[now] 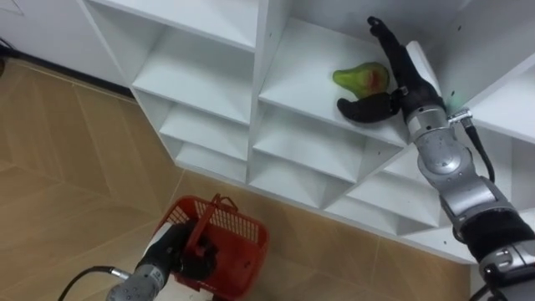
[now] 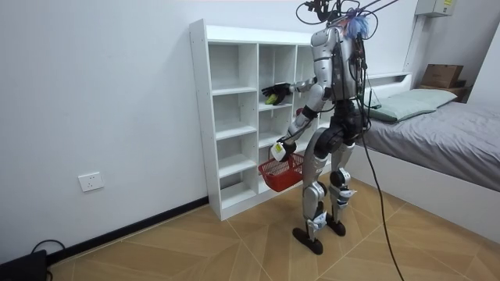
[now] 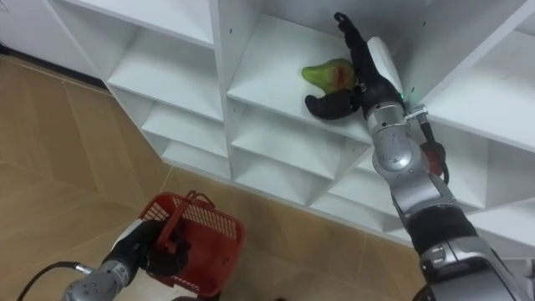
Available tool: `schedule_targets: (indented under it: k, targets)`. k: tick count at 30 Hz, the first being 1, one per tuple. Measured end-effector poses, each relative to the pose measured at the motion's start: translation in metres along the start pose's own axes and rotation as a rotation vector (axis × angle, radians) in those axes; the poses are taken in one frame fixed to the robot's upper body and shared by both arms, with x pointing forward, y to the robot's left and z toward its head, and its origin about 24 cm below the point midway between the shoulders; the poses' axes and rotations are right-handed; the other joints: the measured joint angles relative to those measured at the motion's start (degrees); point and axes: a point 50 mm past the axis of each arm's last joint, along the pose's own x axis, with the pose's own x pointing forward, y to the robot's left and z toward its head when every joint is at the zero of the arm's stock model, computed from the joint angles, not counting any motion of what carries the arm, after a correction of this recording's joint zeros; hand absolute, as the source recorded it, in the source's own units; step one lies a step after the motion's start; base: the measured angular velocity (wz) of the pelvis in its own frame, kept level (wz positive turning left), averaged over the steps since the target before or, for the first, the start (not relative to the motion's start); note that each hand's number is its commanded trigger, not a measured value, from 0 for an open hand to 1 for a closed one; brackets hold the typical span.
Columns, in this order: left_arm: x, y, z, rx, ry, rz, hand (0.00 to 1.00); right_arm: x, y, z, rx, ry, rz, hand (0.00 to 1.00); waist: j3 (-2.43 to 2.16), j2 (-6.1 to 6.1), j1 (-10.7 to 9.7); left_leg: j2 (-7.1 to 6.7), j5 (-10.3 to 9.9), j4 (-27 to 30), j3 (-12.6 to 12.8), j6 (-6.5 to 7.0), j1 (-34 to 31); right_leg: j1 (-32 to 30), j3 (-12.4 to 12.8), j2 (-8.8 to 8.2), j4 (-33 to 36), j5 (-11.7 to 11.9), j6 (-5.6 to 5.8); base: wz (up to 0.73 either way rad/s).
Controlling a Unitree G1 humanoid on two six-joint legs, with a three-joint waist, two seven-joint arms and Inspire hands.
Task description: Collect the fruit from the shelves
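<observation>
Fruit (image 1: 359, 77) sits on the closet shelf (image 1: 292, 77) within the wide-open right hand (image 1: 405, 97), which should curl gently round it before lifting toward the basket (image 1: 244, 244) gripped by the left hand (image 1: 179, 252).

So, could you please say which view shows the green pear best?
The left eye view: the green, red-blotched pear lies largely unhidden beside the right robot hand. The right eye view is similar; the room view gives a speck.
</observation>
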Motion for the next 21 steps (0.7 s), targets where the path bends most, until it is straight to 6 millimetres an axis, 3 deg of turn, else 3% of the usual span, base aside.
schedule_targets:
  k: [10, 21]
  targets:
    - [0.0013, 0.0009, 0.0027, 0.001, -0.005, 0.002, 1.0, -0.0007, 0.0019, -0.0025, -0.001, 0.012, 0.034, 0.0, -0.11, 0.77, 0.1, -0.03, 0.1, 0.1, 0.0, 0.03, 0.0, 0.1, 0.0, -0.05, 0.0, 0.1, -0.07, 0.0]
    - [0.0014, 0.0009, 0.0015, 0.0, 0.008, 0.002, 1.0, -0.001, 0.002, -0.0042, -0.002, 0.019, 0.035, 0.0, -0.12, 0.8, 0.1, -0.08, 0.2, -0.1, 0.0, 0.05, 0.1, 0.0, 0.0, -0.1, 0.0, 0.1, -0.07, 0.0]
